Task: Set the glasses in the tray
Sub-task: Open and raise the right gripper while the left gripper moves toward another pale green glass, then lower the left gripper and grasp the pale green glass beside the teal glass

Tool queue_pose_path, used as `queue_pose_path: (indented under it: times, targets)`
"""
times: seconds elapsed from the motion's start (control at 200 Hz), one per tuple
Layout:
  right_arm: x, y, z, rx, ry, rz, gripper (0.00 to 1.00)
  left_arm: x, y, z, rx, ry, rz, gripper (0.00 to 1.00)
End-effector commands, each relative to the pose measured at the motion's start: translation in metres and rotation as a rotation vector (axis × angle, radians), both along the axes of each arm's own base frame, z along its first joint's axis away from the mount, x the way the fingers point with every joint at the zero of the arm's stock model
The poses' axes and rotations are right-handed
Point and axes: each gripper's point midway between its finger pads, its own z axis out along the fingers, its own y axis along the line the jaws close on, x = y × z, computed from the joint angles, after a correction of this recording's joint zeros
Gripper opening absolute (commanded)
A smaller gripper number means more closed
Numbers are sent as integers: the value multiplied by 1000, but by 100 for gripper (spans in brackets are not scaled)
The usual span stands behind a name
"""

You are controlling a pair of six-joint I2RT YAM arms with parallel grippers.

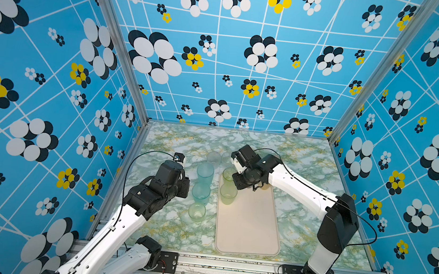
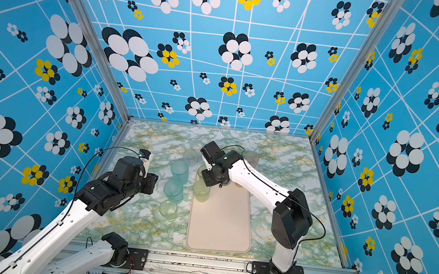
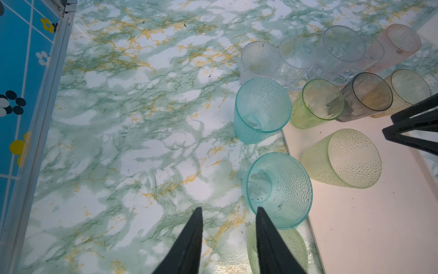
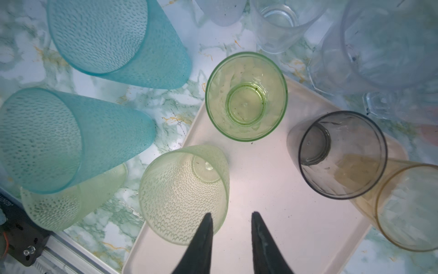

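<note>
Jaws of the right gripper (image 4: 231, 213) stand a little apart and hold nothing. Best to lift straight up, slowly, so the dotted green glass (image 4: 182, 194) does not tip. It stands in the tray (image 4: 260, 178), its rim right under one finger. The left gripper (image 3: 229, 208) is open too, beside a blue glass (image 3: 279, 189).

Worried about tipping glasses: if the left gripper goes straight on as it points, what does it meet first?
Likely the near teal tumbler: one left gripper fingertip overlaps its rim; the gap aims at bare table. Depth unclear.
</note>
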Motion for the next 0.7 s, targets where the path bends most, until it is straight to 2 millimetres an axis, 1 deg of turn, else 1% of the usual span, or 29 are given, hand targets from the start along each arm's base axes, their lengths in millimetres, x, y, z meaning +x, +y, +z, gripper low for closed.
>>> queue_pose_path:
  times: [0.0,0.105,0.17,0.29,0.355,0.42,0.535,0.695]
  targets:
    - [5,-22,17,35,-49,-58,32,-8,-1,11,3,13,-6,39]
    - [7,-44,24,70,-68,-108,33,-17,-10,16,-18,35,-30,38]
    - [9,-58,26,101,-76,-141,34,-25,-11,13,-2,60,-30,38]
    - [10,-81,28,156,-86,-190,35,-38,-11,2,35,120,-10,38]
    - [10,-90,28,183,-86,-208,36,-43,-10,-9,49,164,5,38]
    - [10,-97,28,212,-85,-219,36,-47,-10,-19,57,205,21,38]
    - [9,-101,26,248,-84,-221,36,-49,-11,-34,60,251,48,37]
    - [11,-99,22,265,-67,-203,36,-51,-23,-61,41,343,48,35]
